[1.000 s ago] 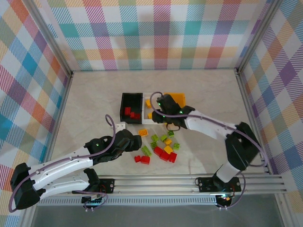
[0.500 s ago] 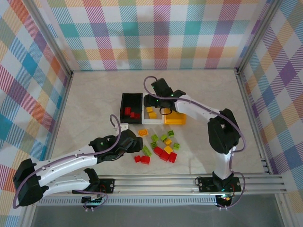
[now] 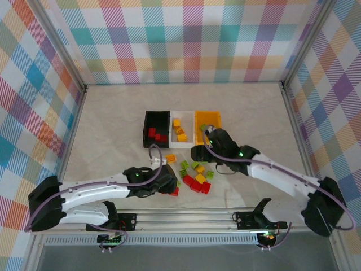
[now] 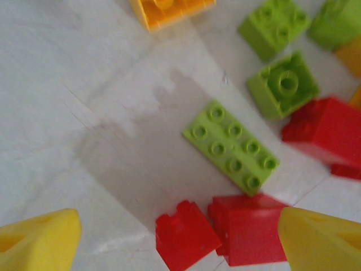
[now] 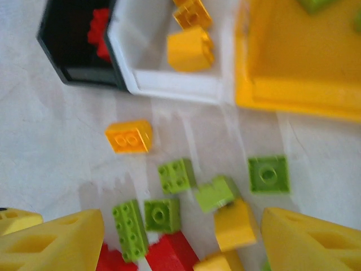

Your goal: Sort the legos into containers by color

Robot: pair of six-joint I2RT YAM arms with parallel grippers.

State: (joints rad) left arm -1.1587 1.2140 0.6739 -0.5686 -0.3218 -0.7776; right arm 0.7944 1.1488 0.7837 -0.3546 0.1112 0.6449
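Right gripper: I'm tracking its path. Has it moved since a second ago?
Yes: the right gripper moved toward the near edge, from over the white rectangular plastic bin to just in front of it.

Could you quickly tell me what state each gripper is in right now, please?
Left gripper: open, holding nothing.
Right gripper: open, holding nothing.

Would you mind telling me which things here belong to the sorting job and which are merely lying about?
Job: loose legos on the table; black bin holding red bricks; white bin holding yellow bricks; orange-yellow bin.
Not part: plaid walls; metal rail at the near edge.
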